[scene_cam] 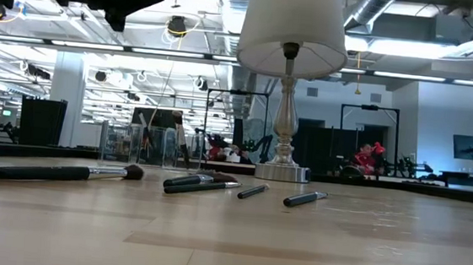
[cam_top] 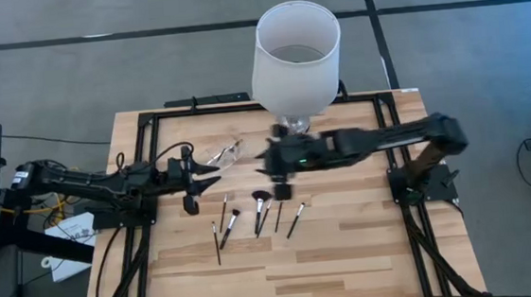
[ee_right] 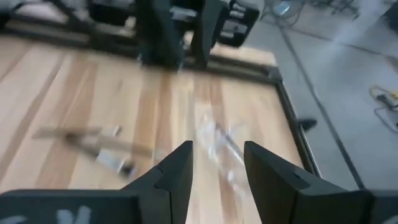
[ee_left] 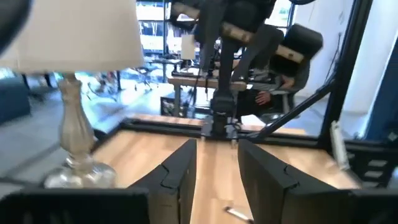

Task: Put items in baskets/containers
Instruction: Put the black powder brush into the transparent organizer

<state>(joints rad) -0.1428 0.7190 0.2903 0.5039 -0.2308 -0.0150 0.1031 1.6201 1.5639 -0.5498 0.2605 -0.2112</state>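
Several thin makeup brushes [cam_top: 261, 213] lie flat on the wooden table, fanned out near its middle; the low view shows the brushes [scene_cam: 199, 182] lying on their sides. The clear container stands upright just beyond them, between the two grippers. My left gripper [cam_top: 209, 175] hovers open left of the container, fingers pointing toward the table's right. My right gripper [cam_top: 265, 166] hovers open right of the container. In the right wrist view the container stands ahead of the open gripper [ee_right: 217, 168] and brushes [ee_right: 93, 146] lie off to one side. The left wrist view shows my left gripper [ee_left: 214, 177] open and empty.
A tall lamp with a white shade [cam_top: 296, 51] on a glass base [scene_cam: 282, 166] stands at the table's far edge, close behind my right arm. A black frame [cam_top: 141, 130] borders the table. Bare wood [cam_top: 351, 265] lies toward the near edge.
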